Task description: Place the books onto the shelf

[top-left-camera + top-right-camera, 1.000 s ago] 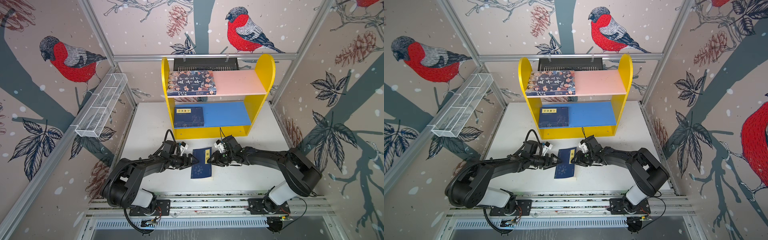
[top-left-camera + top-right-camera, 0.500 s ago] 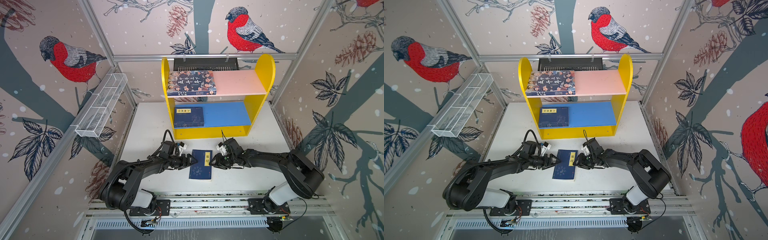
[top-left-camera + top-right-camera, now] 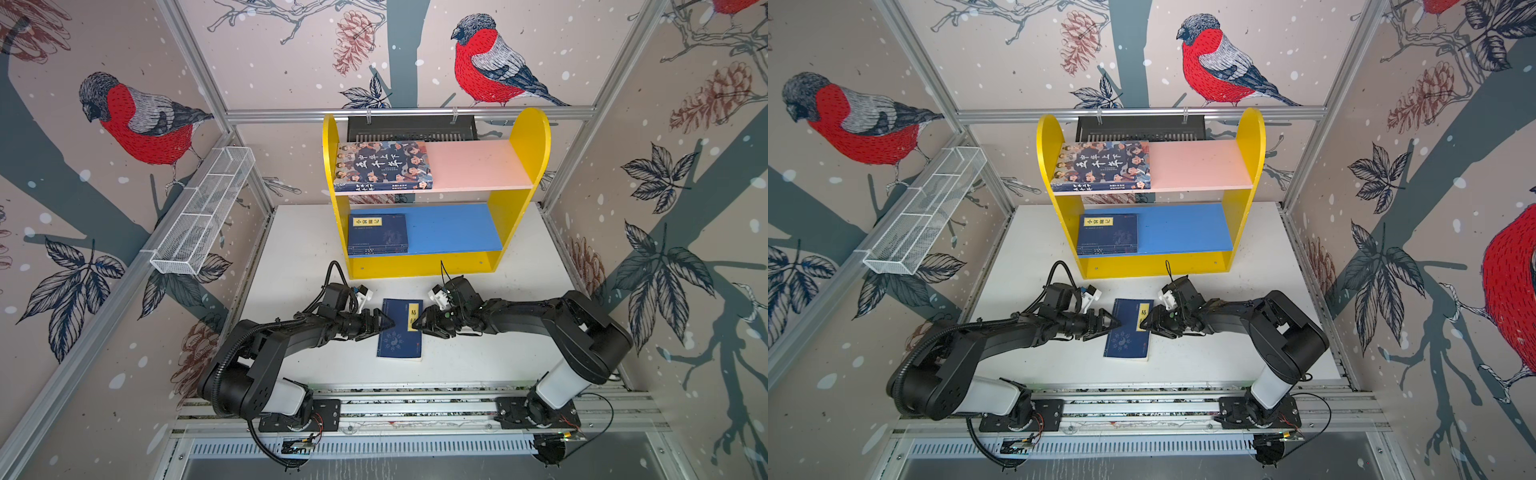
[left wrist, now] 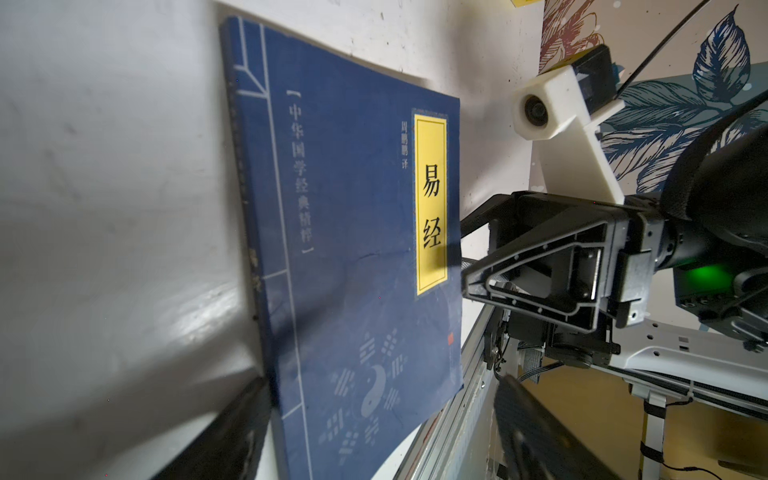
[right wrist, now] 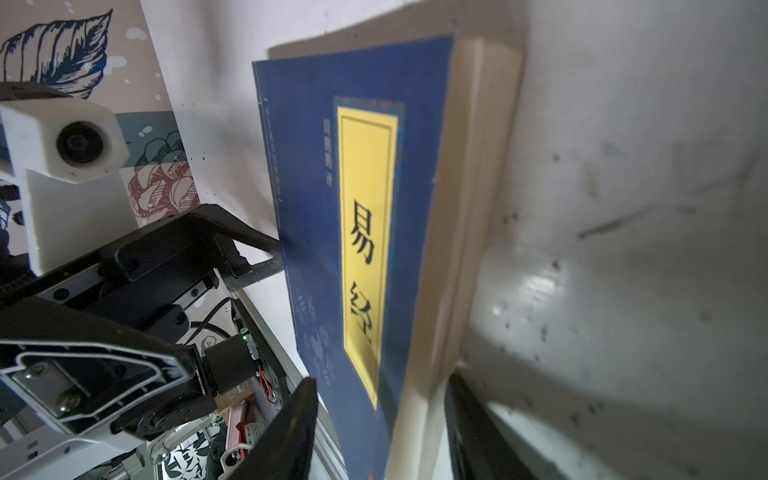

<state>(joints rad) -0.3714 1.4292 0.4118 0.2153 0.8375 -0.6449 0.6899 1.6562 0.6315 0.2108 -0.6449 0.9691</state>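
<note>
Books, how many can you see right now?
3 visible: cartoon-cover book on the shelf's pink board; navy book on its blue board, maybe topping hidden ones; second navy book lying on the table.

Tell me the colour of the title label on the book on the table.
Yellow label with black characters on the navy book; clearest in left wrist view.

Navy book (image 3: 400,328), yellow title label, lies flat and cover up on my table (image 3: 299,249), just in front of the shelf (image 3: 528,137). The shelf is yellow, two-tier and upright. Cartoon-cover book (image 3: 382,166) lies flat on the pink upper board, left end. A stack of navy books (image 3: 378,235) lies flat on the blue lower board, left end; I can't count them.
</note>
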